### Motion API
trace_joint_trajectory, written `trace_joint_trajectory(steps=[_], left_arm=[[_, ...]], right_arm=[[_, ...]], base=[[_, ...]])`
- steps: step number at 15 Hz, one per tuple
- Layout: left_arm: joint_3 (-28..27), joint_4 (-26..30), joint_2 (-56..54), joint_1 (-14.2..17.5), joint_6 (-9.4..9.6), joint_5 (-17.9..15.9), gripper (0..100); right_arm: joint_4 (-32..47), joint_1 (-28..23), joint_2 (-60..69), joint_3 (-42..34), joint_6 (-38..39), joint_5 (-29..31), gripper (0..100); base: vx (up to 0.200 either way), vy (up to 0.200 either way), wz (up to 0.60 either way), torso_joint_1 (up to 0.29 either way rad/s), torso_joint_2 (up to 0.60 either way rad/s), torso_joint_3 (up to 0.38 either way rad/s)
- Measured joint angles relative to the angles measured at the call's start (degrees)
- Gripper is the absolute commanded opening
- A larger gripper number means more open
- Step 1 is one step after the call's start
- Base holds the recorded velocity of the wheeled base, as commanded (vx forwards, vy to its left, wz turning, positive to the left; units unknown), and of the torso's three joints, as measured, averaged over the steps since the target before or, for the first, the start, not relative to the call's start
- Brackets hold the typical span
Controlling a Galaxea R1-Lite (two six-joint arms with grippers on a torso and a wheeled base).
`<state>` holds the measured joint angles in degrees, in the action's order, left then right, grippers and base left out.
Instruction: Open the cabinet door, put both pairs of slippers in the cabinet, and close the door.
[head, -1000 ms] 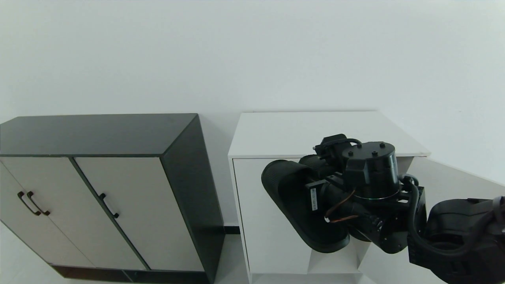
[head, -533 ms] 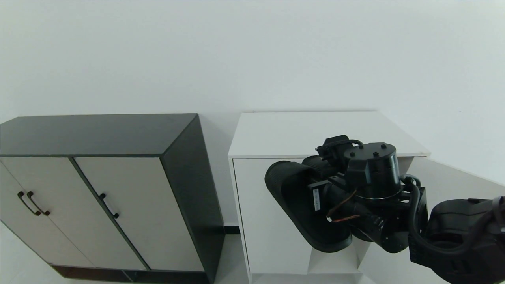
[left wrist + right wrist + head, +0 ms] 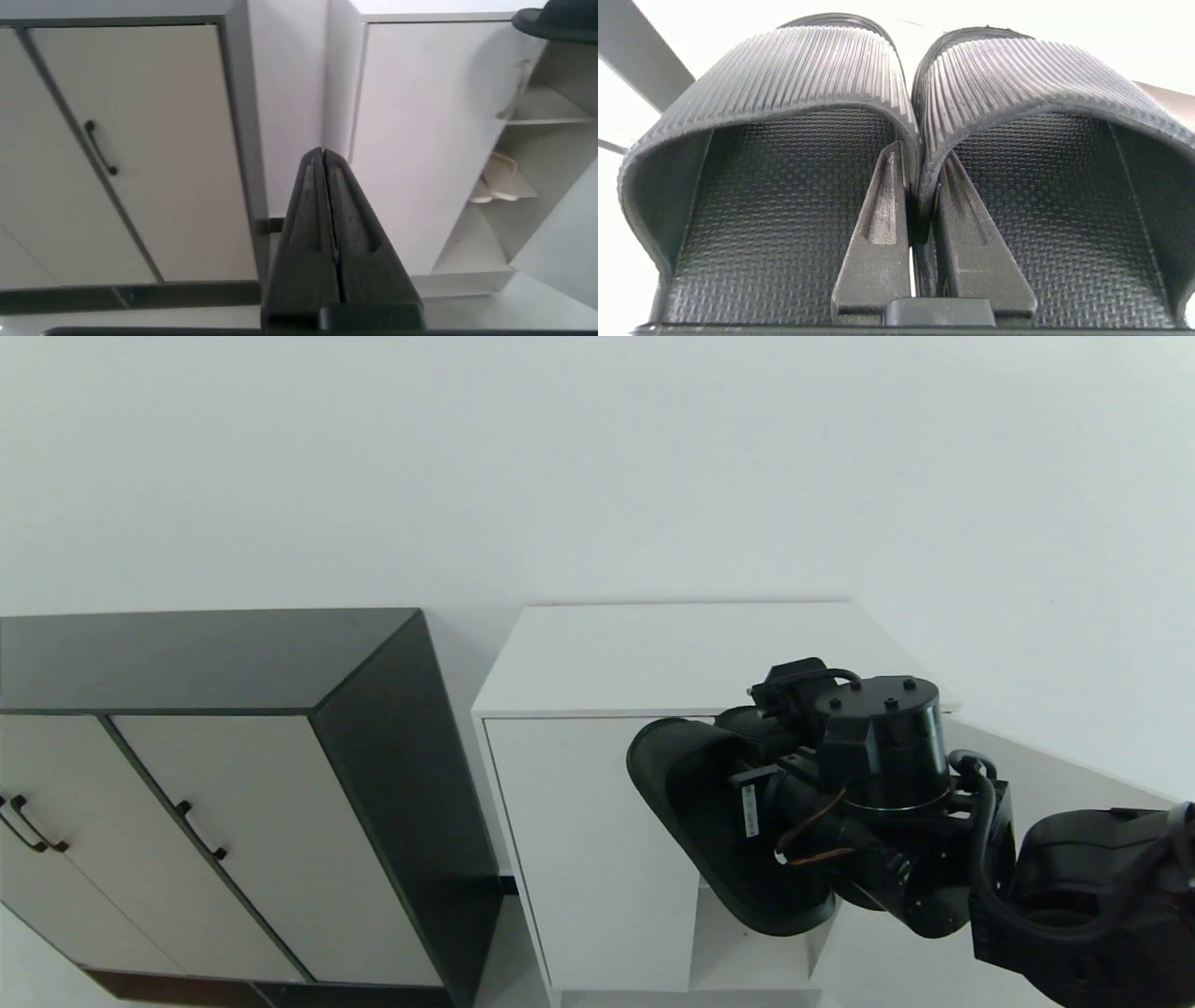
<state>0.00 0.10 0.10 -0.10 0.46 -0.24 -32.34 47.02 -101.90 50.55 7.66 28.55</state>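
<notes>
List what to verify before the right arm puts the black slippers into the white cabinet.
1. Right gripper shut on the black slippers, pinching their adjoining sides: ok.
2. White cabinet open, shelves exposed: ok.
3. Pale slippers lying on a shelf inside: ok.
4. Room for the black pair on the upper shelf: cannot tell.
5. Left gripper shut, empty, facing the gap between the two cabinets, not the opening: ok.
</notes>
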Motion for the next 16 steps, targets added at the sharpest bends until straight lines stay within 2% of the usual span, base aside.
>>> trace_joint_trajectory(steps=[7,16], left_arm=[[0.0,0.0,0.0,0.0,-0.02,-0.02,0],[0.0,0.0,0.0,0.0,0.07,-0.11,0]], right_arm=[[-0.04,0.37,1.41,-1.37,-0.07,-1.0,0],[0.11,5.13,7.78,-4.25,-0.09,-4.01,0]], base=[[0.0,-0.2,0.0,0.002,0.0,0.003],[0.0,0.0,0.0,0.0,0.0,0.0]])
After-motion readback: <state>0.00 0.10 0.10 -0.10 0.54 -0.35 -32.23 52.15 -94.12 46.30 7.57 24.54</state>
